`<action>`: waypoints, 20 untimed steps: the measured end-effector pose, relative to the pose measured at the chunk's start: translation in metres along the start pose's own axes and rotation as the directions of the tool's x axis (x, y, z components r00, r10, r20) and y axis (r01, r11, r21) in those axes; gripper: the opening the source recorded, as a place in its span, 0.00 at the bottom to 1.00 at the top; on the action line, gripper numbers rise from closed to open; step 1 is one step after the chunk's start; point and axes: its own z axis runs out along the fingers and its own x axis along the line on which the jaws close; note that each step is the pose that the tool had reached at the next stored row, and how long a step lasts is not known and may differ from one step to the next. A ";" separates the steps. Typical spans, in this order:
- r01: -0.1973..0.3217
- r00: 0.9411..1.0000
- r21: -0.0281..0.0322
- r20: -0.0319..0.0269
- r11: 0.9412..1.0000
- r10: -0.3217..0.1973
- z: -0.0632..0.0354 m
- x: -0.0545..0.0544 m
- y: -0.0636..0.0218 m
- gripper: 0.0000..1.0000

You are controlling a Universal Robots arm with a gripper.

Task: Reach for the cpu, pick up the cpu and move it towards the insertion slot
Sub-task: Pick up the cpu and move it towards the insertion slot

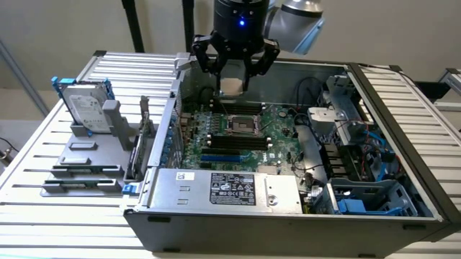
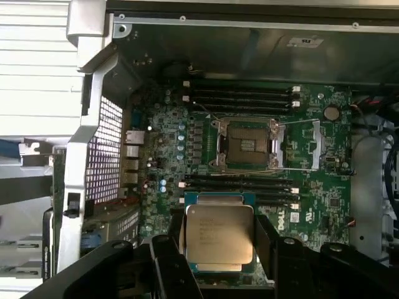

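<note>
Above the open computer case [image 1: 425, 178], toward its far side, the gripper [image 1: 234, 86] hangs with its black fingers [image 1: 207, 56] pointing down, clamped on the cpu [image 1: 231, 86]. The wrist view shows the chip [image 2: 219, 237] lying flat between the two dark fingers [image 2: 168, 261], its silver-grey lid facing the camera and its thin blue-green rim visible along the edges. The fingers press on opposite edges, which keeps the top face free and the chip level, a sensible hold for a part that must settle squarely into a frame.

The insertion slot [image 1: 241, 125] sits on the green motherboard [image 1: 281, 129] below the gripper and a little nearer in the scene; in the wrist view it appears as a shiny metal frame with a dark centre [image 2: 247, 144], flanked by long black memory slots [image 2: 243, 93] on both sides. The cpu is held clear of the board and apart from the slot, not yet over it. How high it hangs above the board is hard to judge from either view.

At the exterior view's left, outside the case, an upright hard drive [image 1: 86, 110] in a blue frame stands on a grey holder [image 1: 83, 162], well apart from the gripper. The power supply [image 1: 230, 190] with its label occupies the near wall of the case.
</note>
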 end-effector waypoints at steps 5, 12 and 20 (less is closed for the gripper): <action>0.000 1.000 0.003 0.000 1.000 0.000 0.0048 -0.014 0.0142 0.55; 0.000 1.000 0.008 0.000 1.000 0.000 0.0088 -0.022 0.0403 0.55; -0.001 1.000 0.023 -0.001 1.000 0.001 0.0110 -0.034 0.0565 0.55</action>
